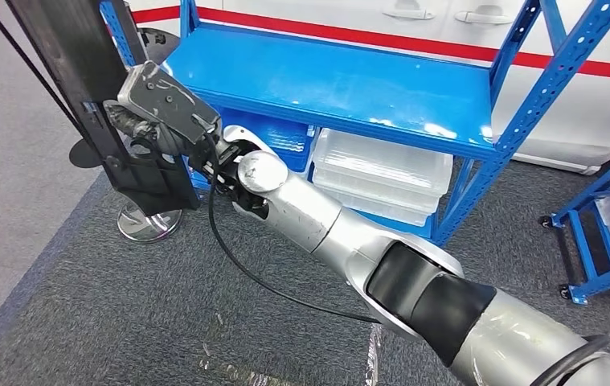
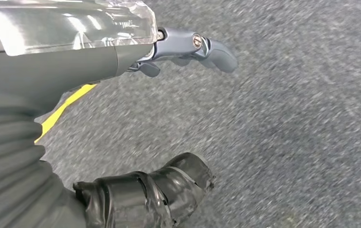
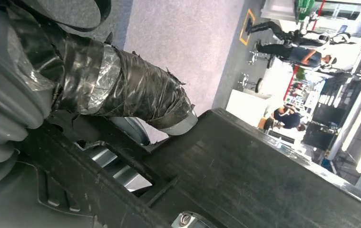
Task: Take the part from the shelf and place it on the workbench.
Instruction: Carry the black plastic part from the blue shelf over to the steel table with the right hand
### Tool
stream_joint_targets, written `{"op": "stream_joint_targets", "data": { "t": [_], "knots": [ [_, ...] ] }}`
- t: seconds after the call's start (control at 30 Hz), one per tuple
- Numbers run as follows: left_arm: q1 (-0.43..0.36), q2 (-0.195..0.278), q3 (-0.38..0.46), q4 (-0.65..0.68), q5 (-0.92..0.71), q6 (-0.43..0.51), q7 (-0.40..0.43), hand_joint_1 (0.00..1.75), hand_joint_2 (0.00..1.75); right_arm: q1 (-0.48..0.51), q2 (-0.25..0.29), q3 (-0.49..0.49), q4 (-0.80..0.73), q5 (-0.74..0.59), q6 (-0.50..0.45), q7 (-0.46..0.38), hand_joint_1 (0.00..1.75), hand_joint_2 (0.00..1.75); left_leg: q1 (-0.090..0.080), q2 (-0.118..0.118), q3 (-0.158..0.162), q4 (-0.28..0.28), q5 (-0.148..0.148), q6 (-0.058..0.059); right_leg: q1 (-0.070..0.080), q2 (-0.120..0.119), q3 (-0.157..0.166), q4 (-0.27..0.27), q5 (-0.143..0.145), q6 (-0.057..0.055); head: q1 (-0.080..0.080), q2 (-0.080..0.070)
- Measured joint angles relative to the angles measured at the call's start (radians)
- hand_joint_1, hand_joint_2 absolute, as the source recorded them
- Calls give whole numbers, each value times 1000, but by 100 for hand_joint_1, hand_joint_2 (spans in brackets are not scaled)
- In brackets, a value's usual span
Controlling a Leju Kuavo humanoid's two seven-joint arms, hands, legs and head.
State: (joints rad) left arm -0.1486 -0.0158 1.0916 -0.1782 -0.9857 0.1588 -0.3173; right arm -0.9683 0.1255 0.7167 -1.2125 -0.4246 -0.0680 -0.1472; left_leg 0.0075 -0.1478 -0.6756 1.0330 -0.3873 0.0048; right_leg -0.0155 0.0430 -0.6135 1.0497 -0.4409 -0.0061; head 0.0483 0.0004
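Observation:
The part (image 1: pixel 84 72) is a long black plastic panel standing tilted at the upper left of the head view, in front of the blue shelf (image 1: pixel 325 80). My right hand (image 1: pixel 155 135) reaches across from the lower right and grips the panel partway down its length. In the right wrist view the tape-wrapped thumb (image 3: pixel 121 90) presses on the panel's black ribbed face (image 3: pixel 264 180). My left hand (image 2: pixel 97 71) hangs over grey carpet, its fingers (image 2: pixel 192 47) and taped thumb (image 2: pixel 159 190) spread apart with nothing between them.
Clear plastic bins (image 1: pixel 382 173) are stacked under the shelf's top board. A round metal stand base (image 1: pixel 147 223) sits on the carpet beside the panel. A second blue rack (image 1: pixel 599 233) on castors stands at the right. People (image 3: pixel 287 52) stand far off in a bright hall.

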Motion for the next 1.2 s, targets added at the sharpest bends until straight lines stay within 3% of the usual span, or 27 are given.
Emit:
{"op": "stream_joint_targets", "data": {
  "t": [0.07,0.13,0.2,0.23,0.3,0.37,0.4,0.47,0.53,0.6,0.63,0.67,0.7,0.73,0.8,0.87,0.93,1.0,1.03,1.07,1.13,1.17,1.2],
  "knots": [
    [2,2,0,1,1,1,0,0,175,-3,-2,-7,-8,0,-6,2,175,175,-3,57,-26,51,-29,-10,-5,-27,8,-10,4,-9,-5,0],
    [-1,3,1,2,4,1,0,0,175,-6,-7,-16,-17,0,-13,5,175,175,0,122,-85,171,-85,-22,-3,-54,10,-12,3,-14,-9,0],
    [-1,4,2,2,9,1,-1,0,175,-5,-16,-22,-24,1,-18,10,175,175,6,142,-125,250,-105,-29,-2,-83,11,-12,0,-14,-9,0],
    [0,5,2,2,12,2,-1,0,175,-3,-20,-23,-28,2,-19,13,175,175,7,146,-120,240,-90,-31,-3,-96,11,-11,-3,-13,-9,0],
    [3,6,3,2,15,2,0,0,175,0,-25,-25,-38,7,-23,19,175,175,7,175,-57,120,-33,-28,-3,-122,16,-11,-8,-8,-9,0],
    [1,7,3,2,16,3,1,0,175,0,-30,-31,-49,13,-30,22,175,175,-5,217,4,10,0,-14,3,-147,23,-12,-15,1,-8,0],
    [0,7,3,2,17,3,2,0,175,0,-33,-33,-54,15,-34,23,175,175,-10,226,14,-11,1,-7,7,-159,26,-13,-18,6,-7,0],
    [0,8,4,2,17,5,3,0,175,2,-39,-36,-64,17,-40,24,175,175,-12,203,16,-16,-1,6,9,-179,35,-18,-24,17,-5,0],
    [3,8,5,2,17,7,5,0,175,6,-47,-40,-75,17,-47,27,175,175,-6,175,22,-23,1,16,5,-147,34,0,-43,28,-3,0],
    [4,8,6,2,17,8,7,0,175,6,-58,-47,-87,17,-51,29,175,175,-1,151,25,-29,4,26,1,-79,-8,89,-91,31,0,0],
    [2,8,7,2,17,9,8,0,175,7,-64,-50,-92,16,-52,29,175,175,-1,138,25,-28,4,30,1,-59,-43,157,-120,31,1,0],
    [0,8,8,2,17,9,9,0,175,10,-71,-53,-96,16,-53,31,175,175,-1,122,25,-27,4,32,3,-48,-79,222,-141,31,2,0],
    [0,8,10,2,17,9,9,0,175,14,-77,-54,-98,15,-54,33,175,175,-1,106,25,-26,4,33,3,-43,-106,262,-144,32,2,0],
    [0,8,13,2,17,10,9,0,175,20,-84,-55,-101,14,-56,35,175,175,-1,88,25,-24,3,33,3,-41,-117,267,-128,32,2,0],
    [1,8,18,2,17,11,10,0,175,26,-94,-56,-109,13,-63,39,175,175,0,56,24,-15,-1,29,-2,-25,-86,167,-52,32,2,0],
    [1,8,20,2,17,11,10,0,175,27,-102,-61,-119,12,-69,40,175,175,-1,27,16,-1,-7,19,-11,22,-39,51,-2,31,1,0],
    [0,10,21,2,17,12,10,0,175,26,-108,-69,-128,12,-70,40,175,175,1,5,6,6,-8,9,-11,43,-23,14,0,29,1,0],
    [3,11,22,2,17,13,10,0,175,26,-112,-73,-134,11,-71,40,175,175,8,-14,-1,4,-5,-3,-9,17,-17,9,3,18,1,0],
    [5,10,22,2,17,13,11,0,175,26,-113,-74,-136,10,-72,41,175,175,7,-3,-5,8,-7,-7,-9,3,-12,5,4,11,0,0],
    [7,10,22,2,17,14,11,0,175,25,-114,-74,-139,8,-72,41,175,175,5,26,-16,30,-20,-12,-10,-10,-7,0,5,4,-1,0],
    [6,11,22,3,16,14,12,0,175,24,-116,-75,-145,5,-77,41,175,175,1,105,-64,132,-70,-19,-6,-34,-2,-5,4,-5,-5,0],
    [5,12,22,3,16,14,13,0,175,24,-119,-76,-148,3,-80,41,175,175,3,130,-98,199,-99,-22,-4,-49,-1,-5,3,-8,-6,0],
    [4,13,22,3,16,14,14,0,175,25,-122,-77,-151,2,-84,42,175,175,5,140,-123,249,-115,-23,-2,-63,0,-4,1,-9,-6,0]
  ]
}}
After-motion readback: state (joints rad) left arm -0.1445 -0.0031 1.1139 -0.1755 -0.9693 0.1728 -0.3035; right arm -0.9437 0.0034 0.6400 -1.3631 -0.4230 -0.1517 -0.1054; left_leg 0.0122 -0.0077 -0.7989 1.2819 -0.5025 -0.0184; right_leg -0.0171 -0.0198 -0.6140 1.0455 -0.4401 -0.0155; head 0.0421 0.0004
